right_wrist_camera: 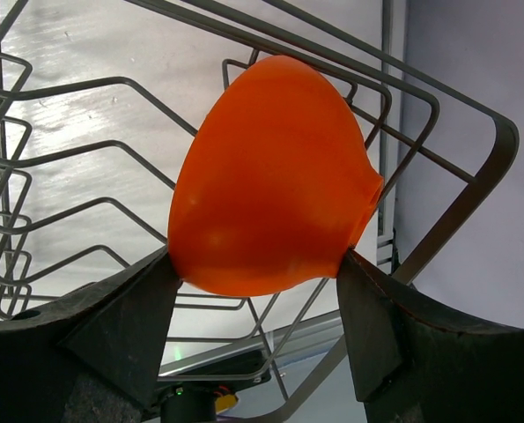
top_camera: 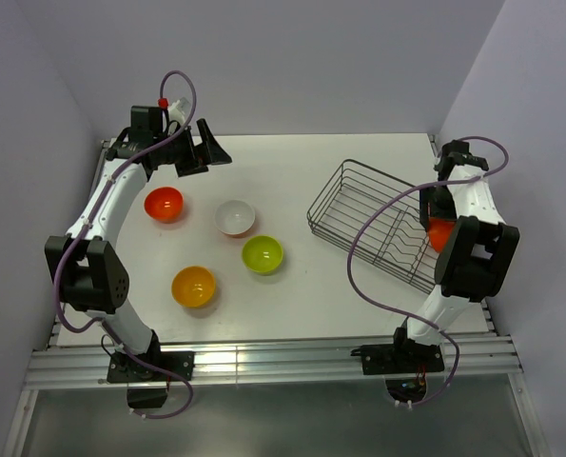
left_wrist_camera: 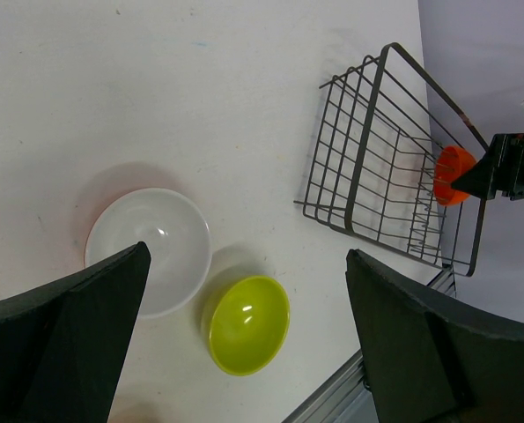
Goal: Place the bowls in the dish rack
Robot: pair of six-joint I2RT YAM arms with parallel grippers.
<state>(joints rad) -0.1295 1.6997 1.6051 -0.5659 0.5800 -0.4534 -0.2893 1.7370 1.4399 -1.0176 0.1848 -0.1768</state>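
Your right fingers are opening around the red-orange bowl, one pad on each side of its outer wall at the widest part, close to the rim, with the small foot ring pointing off to the right. The bowl is tipped on edge at the near end of the dish rack, by the right edge of the tabletop. Whether it already touches a wire, you cannot tell. Treat the bowl as light, stiff plastic with a glossy, slippery skin. On that curved wall a span grip could let it squirt out, so open fully before you back away. Your left gripper hangs empty with its jaws spread wide over the far left part of the tabletop. Beneath it and nearer you, the second red-orange bowl, the white bowl, the lime green bowl and the yellow-orange bowl sit upright and apart. For these, pinching the rim, one finger inside and one outside, looks the surer hold.
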